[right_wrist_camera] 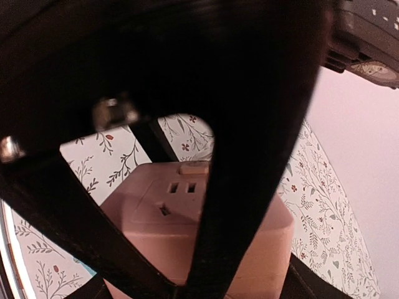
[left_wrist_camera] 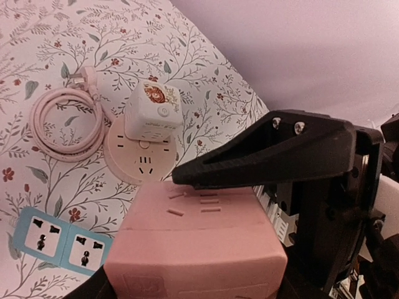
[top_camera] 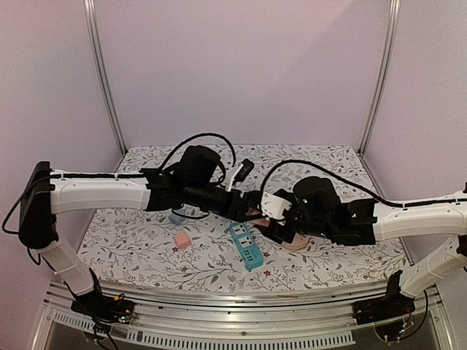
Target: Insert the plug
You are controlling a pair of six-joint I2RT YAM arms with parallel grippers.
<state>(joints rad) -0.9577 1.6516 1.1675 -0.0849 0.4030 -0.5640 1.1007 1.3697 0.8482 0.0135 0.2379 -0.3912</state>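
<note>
Adapter cube, pink (left_wrist_camera: 199, 246), mid-air betw both arms above tabletop (left_wrist_camera: 206, 68); judged the plug to insert. L jaws look clamped on it: upper finger (left_wrist_camera: 268, 156) flat on its slotted top face, lower finger hidden. R jaws straddle it from opposite side, contact can't tell. L arm has the better hold.

Teal power strip (top_camera: 246, 246) lies below the jaws, toward near edge, long axis diagonal far-left to near-right in top view. Probably the cube goes down onto it. Round pink socket (left_wrist_camera: 134, 159) sits ahead of L jaws, white cube (left_wrist_camera: 153, 112) seated on it.

Counts:
- 1 pink cube
- 1 white cube
- 1 round socket
- 1 strip
- 1 coiled pink cord (left_wrist_camera: 65, 124) w/ 1 corded plug (left_wrist_camera: 84, 76)
- 1 small pink block (top_camera: 182, 239)
</note>
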